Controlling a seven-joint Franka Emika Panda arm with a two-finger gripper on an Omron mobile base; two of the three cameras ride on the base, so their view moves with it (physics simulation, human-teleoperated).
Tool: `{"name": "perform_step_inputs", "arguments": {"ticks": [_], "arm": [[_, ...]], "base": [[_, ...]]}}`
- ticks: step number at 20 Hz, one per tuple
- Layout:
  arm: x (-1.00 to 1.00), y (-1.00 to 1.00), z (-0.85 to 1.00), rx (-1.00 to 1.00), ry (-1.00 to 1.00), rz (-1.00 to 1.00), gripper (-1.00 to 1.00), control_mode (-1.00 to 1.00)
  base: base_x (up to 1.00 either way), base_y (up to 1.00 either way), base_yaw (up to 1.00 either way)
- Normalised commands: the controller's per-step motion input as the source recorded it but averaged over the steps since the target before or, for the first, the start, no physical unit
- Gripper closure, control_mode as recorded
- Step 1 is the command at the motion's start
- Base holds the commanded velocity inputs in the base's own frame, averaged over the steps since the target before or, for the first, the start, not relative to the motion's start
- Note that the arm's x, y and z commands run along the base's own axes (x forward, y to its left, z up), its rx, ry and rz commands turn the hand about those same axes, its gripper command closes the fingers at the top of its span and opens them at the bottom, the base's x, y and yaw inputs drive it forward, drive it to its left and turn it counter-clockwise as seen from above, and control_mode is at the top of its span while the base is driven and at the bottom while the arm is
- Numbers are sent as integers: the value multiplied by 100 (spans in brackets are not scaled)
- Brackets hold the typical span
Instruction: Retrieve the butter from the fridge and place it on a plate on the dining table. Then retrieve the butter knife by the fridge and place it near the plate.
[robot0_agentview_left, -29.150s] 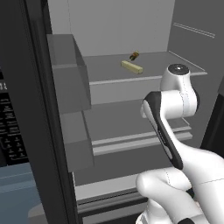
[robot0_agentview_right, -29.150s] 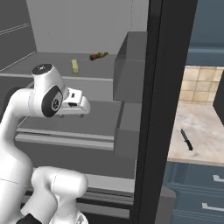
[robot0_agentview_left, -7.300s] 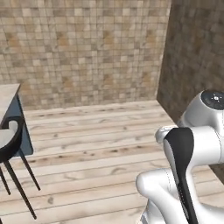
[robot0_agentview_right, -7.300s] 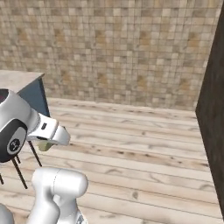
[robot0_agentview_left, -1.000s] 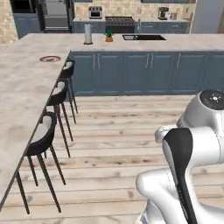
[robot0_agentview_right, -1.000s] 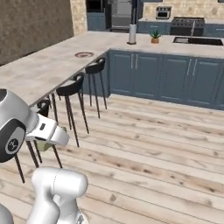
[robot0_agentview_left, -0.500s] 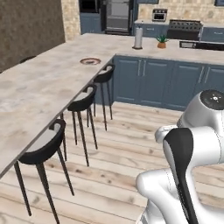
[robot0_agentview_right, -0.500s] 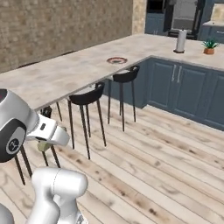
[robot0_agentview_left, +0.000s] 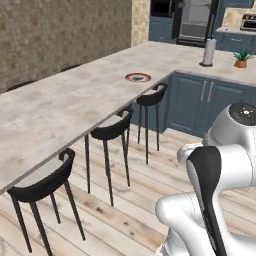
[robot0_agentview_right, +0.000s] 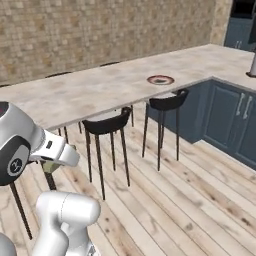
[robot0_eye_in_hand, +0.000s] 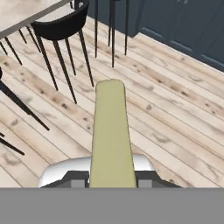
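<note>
Yellow butter one, plate one, stools six

You have one plate, six black stools, one butter, one potted plant.

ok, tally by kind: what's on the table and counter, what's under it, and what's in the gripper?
plate: 1
paper towel roll: 1
potted plant: 1
stools: 6
butter in the gripper: 1
Total: 10
</note>
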Motion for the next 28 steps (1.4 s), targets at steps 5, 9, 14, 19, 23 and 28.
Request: {"name": "perform_step_inputs", "arguments": {"ticks": [5,9,14,19,23,28], "arm": [[0,0,0,0,0,0,100,100],[0,0,0,0,0,0,100,100],[0,0,0,0,0,0,100,100],[0,0,0,0,0,0,100,100],[0,0,0,0,0,0,100,100],[0,0,0,0,0,0,100,100]], "base": [[79,-100,40],[70,-100,39],[39,-100,39],[31,-100,40],[7,-100,40],[-11,-100,16]]}}
